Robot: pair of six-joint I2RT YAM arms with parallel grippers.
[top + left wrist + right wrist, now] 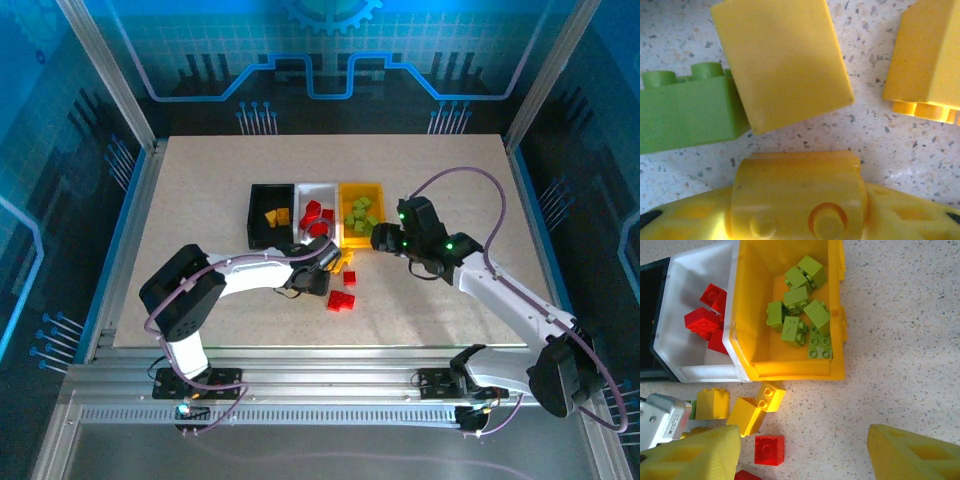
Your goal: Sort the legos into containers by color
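We saw left hand (330, 265) down at yellow brick (782, 60) beside green brick (687, 117), worktop (200, 200) middle; could not tell grip. Right hand (800, 452) gaped empty near yellow bin (790, 371).

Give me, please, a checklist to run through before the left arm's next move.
1. A yellow brick sits within the left claw: ok.
2. Grip firm enough to lift: cannot tell.
3. The neighbouring green brick lies outside the claw: ok.
4. The black bin holds only yellow bricks, with room left: ok.
5. The right claw is open, empty and off the path to the black bin: ok.
6. No loose bricks remain: not ok; red bricks lie on the table.
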